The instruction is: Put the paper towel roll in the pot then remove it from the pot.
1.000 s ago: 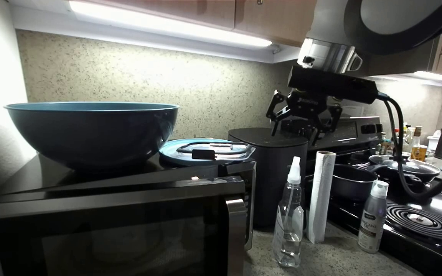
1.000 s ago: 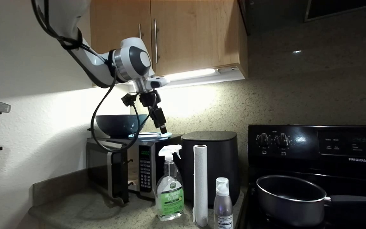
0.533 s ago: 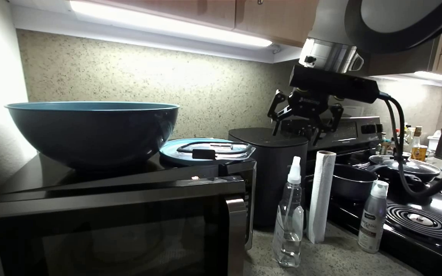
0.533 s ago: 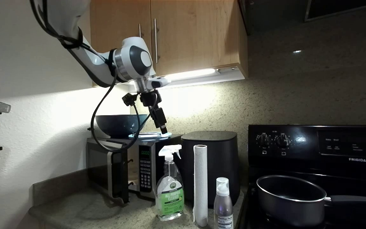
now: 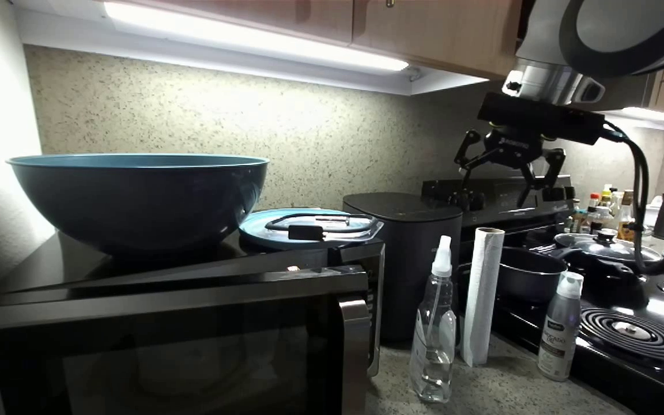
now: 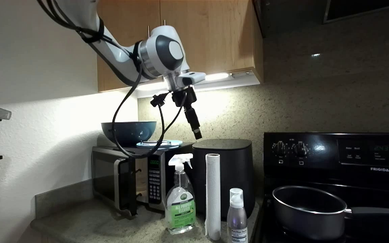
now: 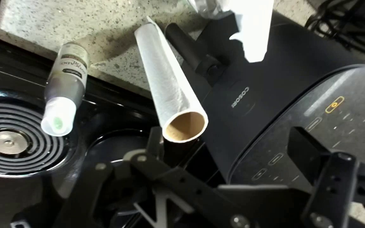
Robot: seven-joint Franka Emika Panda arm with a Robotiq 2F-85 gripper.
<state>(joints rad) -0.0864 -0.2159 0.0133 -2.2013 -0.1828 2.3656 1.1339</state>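
Upright on the desk (image 6: 79,219) stands the paper towel roll (image 6: 213,197); in an exterior view, it and the avocado oil bottle (image 5: 559,328) hide parts of the saucepan (image 6: 309,217) on the Frigidaire stove (image 6: 383,158), right of the roll in both exterior views. The tool (image 5: 492,193), gaping wide and released, hangs higher than the roll, apart from it, and covers much of that pan in the wrist view. The saucepan's handle is cut off in an exterior view, its dark interior hard to make out. Part of the COSORI air fryer (image 7: 265,79) is hidden behind the roll. Counted: one roll, one saucepan, one all-purpose cleaner bottle (image 6: 181,209) just left of the roll, one oil bottle near its right, one air fryer, one microwave (image 6: 154,182) and one mixing bowl (image 5: 136,202) farther left of it, and two coil burners (image 5: 632,330) to its right, the second cut off by the frame. The bottles (image 5: 625,214) well beyond the roll are too crowded to count.
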